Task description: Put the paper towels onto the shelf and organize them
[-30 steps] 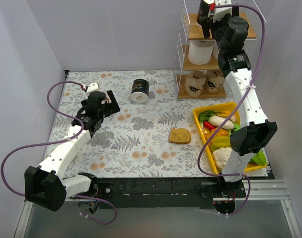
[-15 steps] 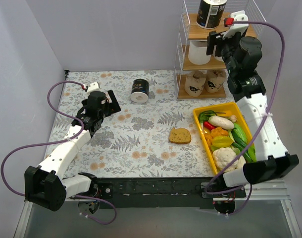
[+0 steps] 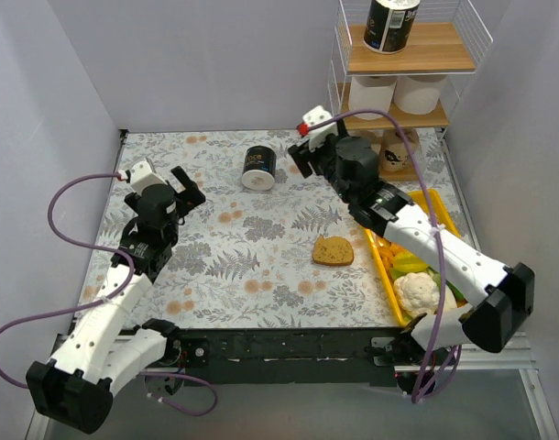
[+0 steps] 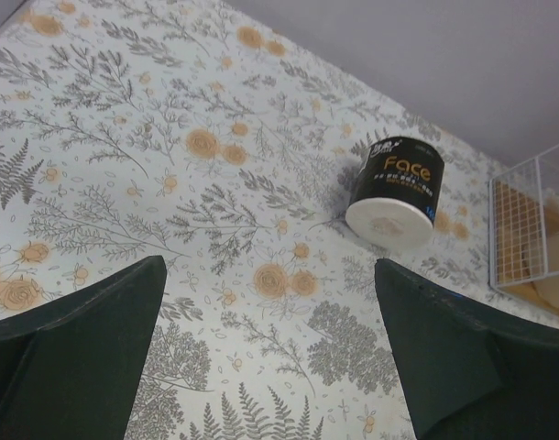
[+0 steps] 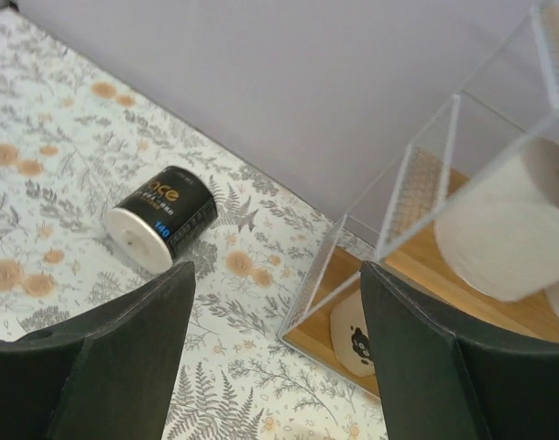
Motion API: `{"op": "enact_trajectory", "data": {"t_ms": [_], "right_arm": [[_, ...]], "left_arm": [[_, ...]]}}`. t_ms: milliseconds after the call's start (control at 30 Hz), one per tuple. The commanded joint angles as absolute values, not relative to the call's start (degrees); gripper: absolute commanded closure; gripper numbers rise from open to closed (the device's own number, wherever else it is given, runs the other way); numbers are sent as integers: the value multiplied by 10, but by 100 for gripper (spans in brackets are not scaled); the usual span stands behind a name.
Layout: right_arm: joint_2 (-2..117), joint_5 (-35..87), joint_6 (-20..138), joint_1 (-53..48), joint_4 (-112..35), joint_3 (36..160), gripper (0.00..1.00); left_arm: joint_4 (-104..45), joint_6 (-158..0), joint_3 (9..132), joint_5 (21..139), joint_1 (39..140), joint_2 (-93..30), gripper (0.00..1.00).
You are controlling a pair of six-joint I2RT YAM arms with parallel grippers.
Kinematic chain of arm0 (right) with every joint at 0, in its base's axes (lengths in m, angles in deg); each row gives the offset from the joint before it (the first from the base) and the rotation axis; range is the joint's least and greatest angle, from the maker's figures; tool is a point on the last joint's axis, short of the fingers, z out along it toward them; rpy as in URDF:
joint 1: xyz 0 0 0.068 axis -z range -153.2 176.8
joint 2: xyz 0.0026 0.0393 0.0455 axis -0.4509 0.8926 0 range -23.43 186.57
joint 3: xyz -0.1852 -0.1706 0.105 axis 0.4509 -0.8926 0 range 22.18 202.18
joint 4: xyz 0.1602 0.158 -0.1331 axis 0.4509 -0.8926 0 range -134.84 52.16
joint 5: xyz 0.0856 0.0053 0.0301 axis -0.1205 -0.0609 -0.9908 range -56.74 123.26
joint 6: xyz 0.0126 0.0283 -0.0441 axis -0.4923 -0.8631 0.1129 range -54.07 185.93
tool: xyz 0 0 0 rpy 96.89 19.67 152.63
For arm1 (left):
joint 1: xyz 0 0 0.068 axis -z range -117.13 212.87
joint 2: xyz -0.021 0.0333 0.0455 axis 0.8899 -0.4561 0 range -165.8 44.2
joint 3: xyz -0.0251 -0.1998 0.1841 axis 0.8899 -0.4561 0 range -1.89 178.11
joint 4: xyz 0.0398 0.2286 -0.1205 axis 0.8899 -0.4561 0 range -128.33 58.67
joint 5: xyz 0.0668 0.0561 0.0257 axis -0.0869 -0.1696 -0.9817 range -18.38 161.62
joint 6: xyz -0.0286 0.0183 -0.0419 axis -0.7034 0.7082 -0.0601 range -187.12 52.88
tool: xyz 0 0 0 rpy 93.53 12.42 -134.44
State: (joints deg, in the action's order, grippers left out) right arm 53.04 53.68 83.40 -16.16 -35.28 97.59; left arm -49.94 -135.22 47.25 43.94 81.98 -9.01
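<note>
One black-wrapped paper towel roll (image 3: 259,168) lies on its side on the floral table; it also shows in the left wrist view (image 4: 394,191) and the right wrist view (image 5: 160,229). The shelf (image 3: 454,48) stands at the back right. Its top tier holds a black roll (image 3: 391,23), its middle tier two white rolls (image 3: 376,92), and its bottom tier tan rolls (image 3: 396,151) partly hidden by my right arm. My right gripper (image 3: 302,156) is open and empty, between the lying roll and the shelf (image 5: 417,266). My left gripper (image 3: 190,186) is open and empty, left of the roll.
A round brown bread slice (image 3: 333,250) lies mid-table. A yellow tray (image 3: 388,266) of vegetables sits at the right, under my right arm. Grey walls close in the back and sides.
My right arm has left the black roll on the shelf's top tier and swung down and left to the table near the lying roll. My left arm shifted slightly left.
</note>
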Motion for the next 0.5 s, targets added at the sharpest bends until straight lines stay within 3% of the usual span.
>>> {"op": "enact_trajectory", "data": {"t_ms": [0, 233, 467], "right_arm": [[592, 551, 910, -207, -281, 969, 19], [744, 518, 954, -226, -303, 1056, 13], [934, 517, 819, -214, -378, 1232, 16]], "left_arm": [[-468, -1359, 453, 395, 820, -48, 2], [-471, -1352, 463, 421, 820, -72, 2], [-473, -1351, 465, 430, 820, -81, 2]]}}
